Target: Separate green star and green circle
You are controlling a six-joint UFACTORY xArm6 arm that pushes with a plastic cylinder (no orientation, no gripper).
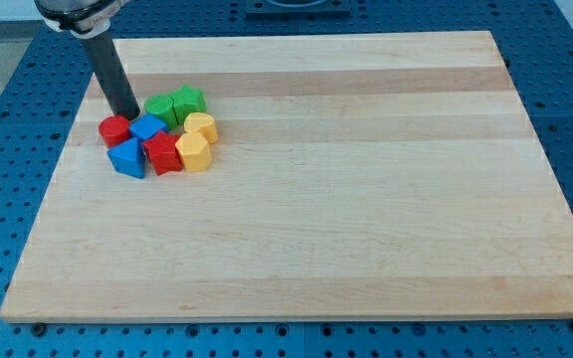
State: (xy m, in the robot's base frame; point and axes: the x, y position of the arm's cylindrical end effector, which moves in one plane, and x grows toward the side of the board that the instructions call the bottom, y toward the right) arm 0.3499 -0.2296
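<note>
Now the blocks sit bunched near the wooden board's [296, 199] upper left; the green star [189, 100] touches the green circle [160, 109] on its left; below them lie a red cylinder [114, 129], blue cube [148, 126], two yellow blocks [197, 141], a red block [163, 153] and a blue block [127, 157]; my tip [130, 115] holds nothing, just left of the green circle, between it and the red cylinder.

One camera looks down obliquely at the whole wooden board [366, 219] from its near edge.
</note>
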